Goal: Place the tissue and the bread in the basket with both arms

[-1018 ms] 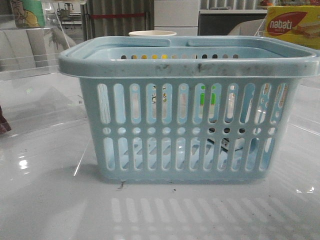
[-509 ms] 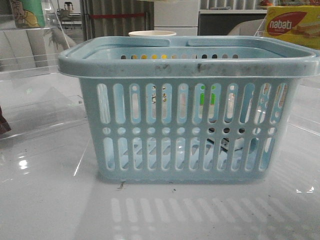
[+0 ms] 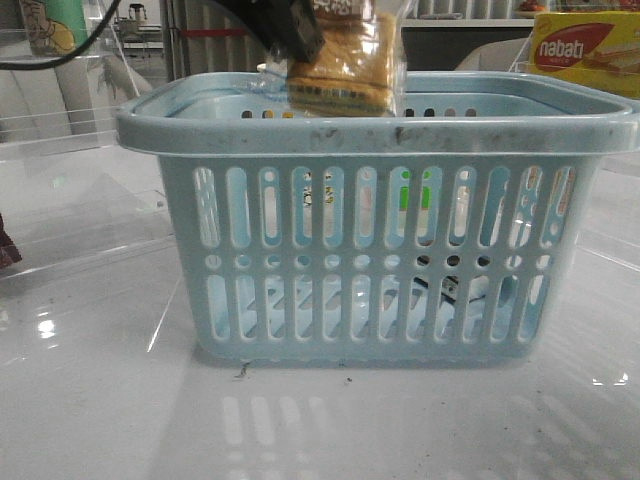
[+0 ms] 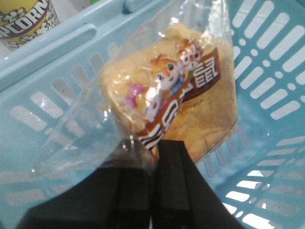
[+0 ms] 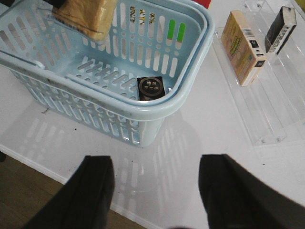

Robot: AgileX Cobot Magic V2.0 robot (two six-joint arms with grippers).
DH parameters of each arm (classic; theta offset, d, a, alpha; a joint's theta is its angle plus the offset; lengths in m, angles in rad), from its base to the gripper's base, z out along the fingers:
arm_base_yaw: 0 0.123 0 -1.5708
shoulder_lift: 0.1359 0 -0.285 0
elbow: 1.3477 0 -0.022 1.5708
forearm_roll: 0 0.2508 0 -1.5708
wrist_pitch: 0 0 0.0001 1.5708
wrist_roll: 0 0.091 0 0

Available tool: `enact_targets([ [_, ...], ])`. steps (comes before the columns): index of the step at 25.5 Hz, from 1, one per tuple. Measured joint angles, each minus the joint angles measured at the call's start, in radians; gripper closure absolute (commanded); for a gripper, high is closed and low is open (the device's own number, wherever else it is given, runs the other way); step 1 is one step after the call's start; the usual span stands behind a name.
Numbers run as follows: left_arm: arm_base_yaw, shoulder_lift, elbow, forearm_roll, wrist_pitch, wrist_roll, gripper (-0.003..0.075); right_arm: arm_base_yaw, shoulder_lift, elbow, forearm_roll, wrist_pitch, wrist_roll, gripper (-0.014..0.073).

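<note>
The light-blue basket (image 3: 380, 135) fills the middle of the front view. Above its far left part hangs the bread (image 3: 342, 60), golden-brown in a clear packet. My left gripper (image 3: 296, 32) is shut on the packet's plastic edge. In the left wrist view the black fingers (image 4: 174, 157) pinch the bread (image 4: 190, 100) over the basket's inside (image 4: 267, 114). A small square pack with dark edges and a pale marked face, apparently the tissue (image 5: 151, 88), lies on the basket floor. My right gripper (image 5: 156, 162) is open and holds nothing, over the table by the basket's (image 5: 186, 95) near corner.
A yellow-and-red nabati box (image 3: 585, 48) stands behind the basket on the right. A popcorn cup (image 4: 24, 19) sits beyond the basket. A clear acrylic rack (image 5: 267, 109) holds a tan box (image 5: 243, 47) and a dark box (image 5: 281, 26). The table edge (image 5: 28, 164) runs close to my right fingers.
My left gripper has come into the front view with the bread and now holds it over the basket's rim, covering the pale cup behind. The basket has not moved.
</note>
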Motion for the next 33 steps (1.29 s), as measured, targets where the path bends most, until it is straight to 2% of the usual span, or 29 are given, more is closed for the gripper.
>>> enact_targets([
  [3,0.0,0.025,0.0,0.0,0.001,0.0,0.0588,0.0,0.0,0.0,0.0,0.0,0.0,0.0102],
  [9,0.0,0.053,0.0,-0.001,0.009,0.0,0.0378,0.0,0.0,0.0,0.0,0.0,0.0,0.0102],
  [11,0.0,0.053,0.0,-0.001,0.009,0.0,0.0335,0.0,0.0,0.0,0.0,0.0,0.0,0.0102],
  [20,-0.001,0.014,0.0,-0.002,0.033,0.0,0.0332,0.0,0.0,0.0,0.0,0.0,0.0,0.0102],
  [25,-0.001,-0.121,0.0,-0.002,0.065,0.0,0.0332,0.0,0.0,0.0,0.0,0.0,0.0,0.0102],
  [30,-0.001,-0.269,0.004,-0.002,0.175,0.0,0.0335,0.0,0.0,0.0,0.0,0.0,0.0,0.0102],
  [33,-0.001,-0.387,0.058,-0.002,0.217,0.0,0.0337,0.0,0.0,0.0,0.0,0.0,0.0,0.0102],
])
